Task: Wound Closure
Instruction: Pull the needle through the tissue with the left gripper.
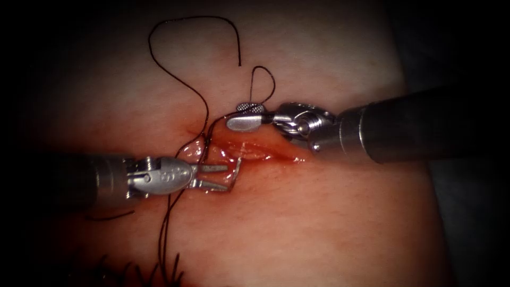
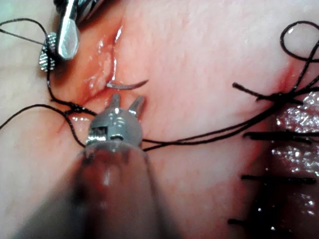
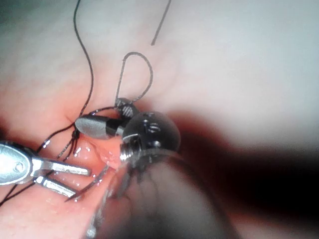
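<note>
Both end effectors (image 1: 215,177) (image 1: 247,115) open beside needle (image 1: 235,175)

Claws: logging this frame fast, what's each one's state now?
Left claw: open, holding nothing; needle just off its tips, in the tissue.
Right claw: open, holding nothing.

No text, label, brand or number can be read in any of the views. The left tool (image 1: 212,177) bears faint embossed marks on the metal housing just behind its jaws, but they are too blurred to make out.
</note>
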### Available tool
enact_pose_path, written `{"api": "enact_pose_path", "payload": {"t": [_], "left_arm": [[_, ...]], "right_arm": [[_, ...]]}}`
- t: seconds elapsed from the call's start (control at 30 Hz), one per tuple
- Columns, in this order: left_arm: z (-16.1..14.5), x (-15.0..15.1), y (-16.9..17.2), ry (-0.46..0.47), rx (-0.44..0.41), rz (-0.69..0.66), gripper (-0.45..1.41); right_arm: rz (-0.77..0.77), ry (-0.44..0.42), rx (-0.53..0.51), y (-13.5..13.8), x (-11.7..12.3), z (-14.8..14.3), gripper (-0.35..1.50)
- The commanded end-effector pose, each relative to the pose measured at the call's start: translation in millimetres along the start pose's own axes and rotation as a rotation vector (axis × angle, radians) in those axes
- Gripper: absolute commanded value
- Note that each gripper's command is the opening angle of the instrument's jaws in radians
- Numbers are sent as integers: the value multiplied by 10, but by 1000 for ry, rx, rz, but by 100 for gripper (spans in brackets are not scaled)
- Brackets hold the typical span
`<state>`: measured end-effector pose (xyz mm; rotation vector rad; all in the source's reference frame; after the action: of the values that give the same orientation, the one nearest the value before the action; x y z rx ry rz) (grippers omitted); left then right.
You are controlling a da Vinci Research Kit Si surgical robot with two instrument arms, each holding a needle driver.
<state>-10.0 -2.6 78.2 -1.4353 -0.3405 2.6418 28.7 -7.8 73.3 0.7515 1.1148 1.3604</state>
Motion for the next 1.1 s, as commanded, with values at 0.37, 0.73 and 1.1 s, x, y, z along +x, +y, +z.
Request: {"api": "enact_pose_path", "payload": {"t": [0.37,0.73,1.1], "left_arm": [[21,10,-10,12,8,181,64],[33,17,-18,44,-1,238,44],[43,19,-24,68,-16,280,29]], "right_arm": [[-23,30,-48,56,25,-42,106],[-48,45,-54,71,8,-41,89],[-52,46,-54,72,5,-41,83]]}}
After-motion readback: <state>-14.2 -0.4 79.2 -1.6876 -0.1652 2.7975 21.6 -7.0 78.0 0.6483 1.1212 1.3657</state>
